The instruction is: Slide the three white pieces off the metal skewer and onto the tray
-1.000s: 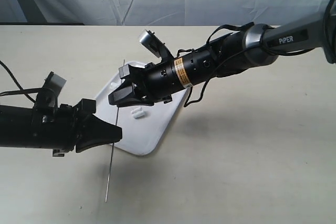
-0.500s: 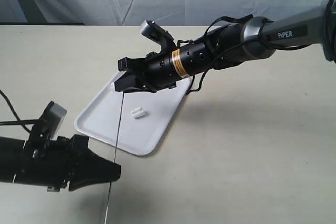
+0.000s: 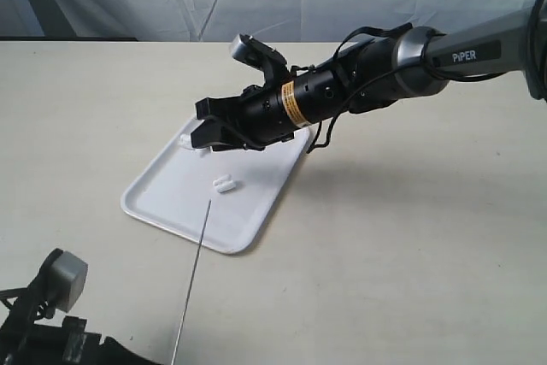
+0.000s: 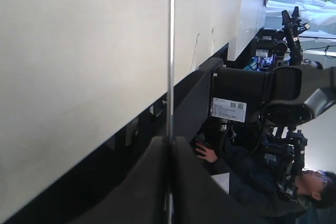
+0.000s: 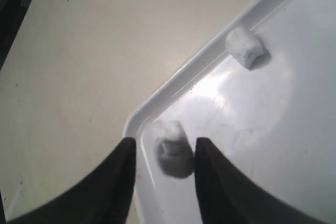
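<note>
Beige table [image 3: 410, 254], skewer [image 3: 192, 284] lengthwise toward tray [image 3: 171, 185]

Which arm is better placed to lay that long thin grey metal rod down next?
Probably left. The left gripper is shut on the thin grey metal skewer, so it likely only needs lowering. The right gripper hangs open over a corner of the white rectangular tray, not touching the skewer.

beige matte tabletop [image 3: 410, 245], seen from the exterior camera. lying directly on it: a white rectangular tray [image 3: 171, 198] (rounded corners, low raised rim, glossy), set askew to the table's far edge. table surface shows on every side of the tray, broadest to the tray's right.
</note>
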You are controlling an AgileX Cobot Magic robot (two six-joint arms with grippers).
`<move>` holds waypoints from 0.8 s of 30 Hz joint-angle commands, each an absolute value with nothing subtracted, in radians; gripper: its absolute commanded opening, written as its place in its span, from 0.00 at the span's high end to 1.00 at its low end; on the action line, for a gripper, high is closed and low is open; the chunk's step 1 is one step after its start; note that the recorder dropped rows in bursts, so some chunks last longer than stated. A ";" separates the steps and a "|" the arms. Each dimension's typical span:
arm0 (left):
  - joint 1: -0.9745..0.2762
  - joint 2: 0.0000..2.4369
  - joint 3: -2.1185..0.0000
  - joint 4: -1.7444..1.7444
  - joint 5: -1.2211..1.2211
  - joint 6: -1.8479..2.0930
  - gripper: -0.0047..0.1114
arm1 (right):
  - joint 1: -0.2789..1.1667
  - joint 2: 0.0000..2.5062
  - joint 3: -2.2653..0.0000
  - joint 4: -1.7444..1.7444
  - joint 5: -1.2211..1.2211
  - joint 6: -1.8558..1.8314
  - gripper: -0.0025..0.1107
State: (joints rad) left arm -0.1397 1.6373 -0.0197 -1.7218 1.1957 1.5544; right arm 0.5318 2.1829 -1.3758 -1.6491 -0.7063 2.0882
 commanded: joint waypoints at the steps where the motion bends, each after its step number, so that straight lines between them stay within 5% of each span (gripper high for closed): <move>1: -0.138 1.640 0.000 -1.744 1.221 1.667 0.96 | 0.528 2.178 -1.384 -1.655 -0.710 2.104 0.60; 9: -0.116 1.640 0.000 -1.744 1.218 1.733 0.96 | 0.495 2.135 -1.384 -1.744 -0.696 2.104 0.62; 18: 0.077 1.640 -0.001 -1.744 1.138 1.841 0.96 | 0.407 1.957 -1.358 -1.744 -0.713 2.016 0.62; 24: 0.146 1.640 -0.102 -1.744 1.105 1.800 0.96 | 0.396 1.834 -1.276 -1.744 -0.698 1.891 0.78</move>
State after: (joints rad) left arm 0.1275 1.6373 -0.0632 -1.7328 1.1272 1.8268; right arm 0.4045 1.8877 -1.3140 -1.7379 -0.7055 1.9511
